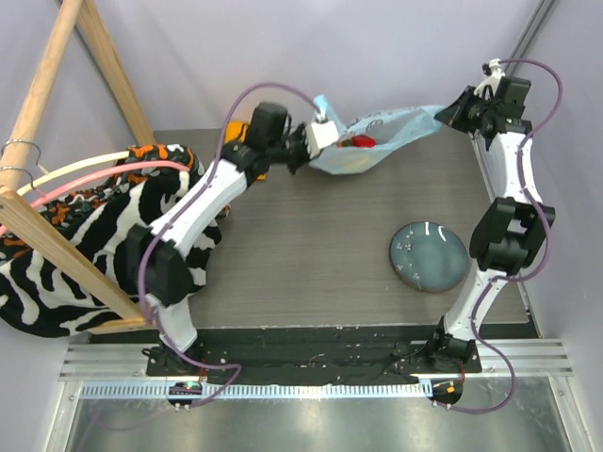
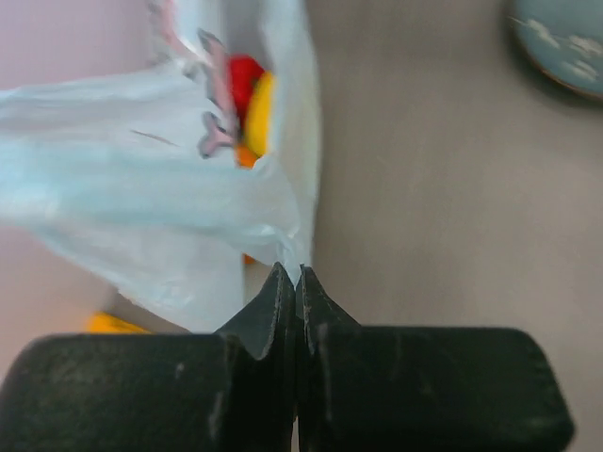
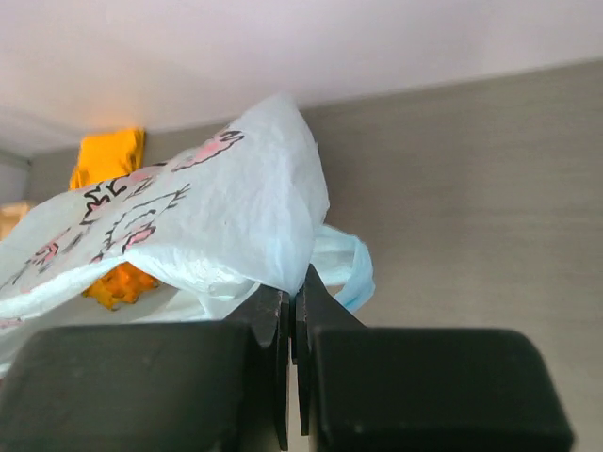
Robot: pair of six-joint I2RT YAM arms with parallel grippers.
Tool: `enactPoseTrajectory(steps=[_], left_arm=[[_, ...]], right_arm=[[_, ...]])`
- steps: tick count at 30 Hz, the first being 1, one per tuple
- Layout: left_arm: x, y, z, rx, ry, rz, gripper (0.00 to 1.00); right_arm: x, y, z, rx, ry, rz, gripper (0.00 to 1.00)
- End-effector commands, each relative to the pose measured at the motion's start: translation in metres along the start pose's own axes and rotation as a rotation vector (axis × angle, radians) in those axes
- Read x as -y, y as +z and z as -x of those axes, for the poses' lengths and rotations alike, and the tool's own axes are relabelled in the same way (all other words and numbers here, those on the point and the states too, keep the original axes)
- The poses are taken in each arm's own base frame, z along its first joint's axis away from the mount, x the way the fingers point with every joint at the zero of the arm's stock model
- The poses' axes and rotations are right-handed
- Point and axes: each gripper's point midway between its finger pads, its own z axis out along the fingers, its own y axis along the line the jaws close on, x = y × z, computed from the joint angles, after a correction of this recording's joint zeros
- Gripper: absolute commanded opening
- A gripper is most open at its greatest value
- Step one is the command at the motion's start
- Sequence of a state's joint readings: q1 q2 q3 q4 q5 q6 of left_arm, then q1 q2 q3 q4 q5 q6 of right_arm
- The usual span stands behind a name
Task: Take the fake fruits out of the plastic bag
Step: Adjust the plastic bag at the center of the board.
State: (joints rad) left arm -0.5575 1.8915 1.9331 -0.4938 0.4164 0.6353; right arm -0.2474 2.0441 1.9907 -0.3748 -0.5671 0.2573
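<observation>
Robot lab: walled test table [image 1: 311, 273]

White-and-black left arm [image 1: 203, 202] stretched forward, angled rightward, elbow low. At its end, left gripper [image 1: 318, 137] [image 2: 290, 275]: black fingers pressed flat together, no gap, edge of thin crinkly light-blue translucent plastic bag [image 1: 386, 132] [image 2: 141, 188] [image 3: 188, 217] nipped at tips. Matching right arm [image 1: 513, 179] folded, forearm far forward. Its right gripper [image 1: 450, 111] [image 3: 292, 284] faces left gripper, jaws closed, bag's other end pinched between tips. Grippers well apart.
</observation>
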Motion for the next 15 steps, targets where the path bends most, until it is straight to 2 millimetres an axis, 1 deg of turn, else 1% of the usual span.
enactPoseTrajectory(steps=[1,2,3,4,5,6,7,8,9,10,11,12,13,14,15], left_arm=[[0.092,-0.049,-0.017,0.016,-0.056,-0.136,0.03],[0.108,-0.052,-0.030,-0.003,-0.057,-0.148,0.23],[0.115,-0.065,-0.032,0.000,-0.050,-0.133,0.44],[0.132,-0.063,-0.070,-0.078,-0.069,-0.128,0.58],[0.133,-0.066,-0.080,-0.108,-0.102,-0.093,0.72],[0.133,-0.069,-0.085,-0.130,-0.137,-0.066,0.75],[0.131,-0.079,-0.082,-0.150,-0.170,-0.051,0.80],[0.131,-0.086,-0.075,-0.154,-0.232,-0.045,0.83],[0.132,-0.094,-0.068,-0.153,-0.265,-0.050,0.86],[0.132,-0.111,-0.053,-0.132,-0.296,-0.047,0.86],[0.133,-0.120,-0.036,-0.086,-0.329,-0.057,0.87],[0.138,-0.130,-0.022,-0.047,-0.369,-0.075,0.88],[0.139,-0.145,-0.007,0.002,-0.373,-0.068,0.93],[0.139,-0.149,-0.003,0.020,-0.388,-0.059,0.96],[0.136,-0.152,0.000,0.030,-0.395,-0.037,0.97]], right_arm=[[-0.032,-0.059,-0.025,-0.074,-0.126,0.014,0.01],[-0.023,-0.064,-0.061,-0.158,-0.088,-0.006,0.01],[-0.024,-0.070,-0.074,-0.182,-0.080,-0.012,0.01],[-0.030,-0.083,-0.081,-0.186,-0.079,-0.013,0.04],[-0.027,-0.089,-0.108,-0.246,-0.041,-0.023,0.27],[-0.029,-0.096,-0.115,-0.261,-0.024,-0.026,0.36],[-0.040,-0.109,-0.110,-0.243,-0.036,-0.020,0.43],[-0.048,-0.119,-0.111,-0.250,-0.040,-0.006,0.60],[-0.060,-0.127,-0.107,-0.246,-0.070,0.014,0.67],[-0.070,-0.137,-0.102,-0.240,-0.153,0.040,0.70],[-0.086,-0.156,-0.097,-0.245,-0.197,0.060,0.74],[-0.099,-0.166,-0.098,-0.255,-0.245,0.090,0.75],[-0.104,-0.175,-0.098,-0.260,-0.354,0.119,0.75],[-0.115,-0.194,-0.101,-0.275,-0.398,0.129,0.75],[-0.117,-0.202,-0.104,-0.285,-0.457,0.136,0.75]])
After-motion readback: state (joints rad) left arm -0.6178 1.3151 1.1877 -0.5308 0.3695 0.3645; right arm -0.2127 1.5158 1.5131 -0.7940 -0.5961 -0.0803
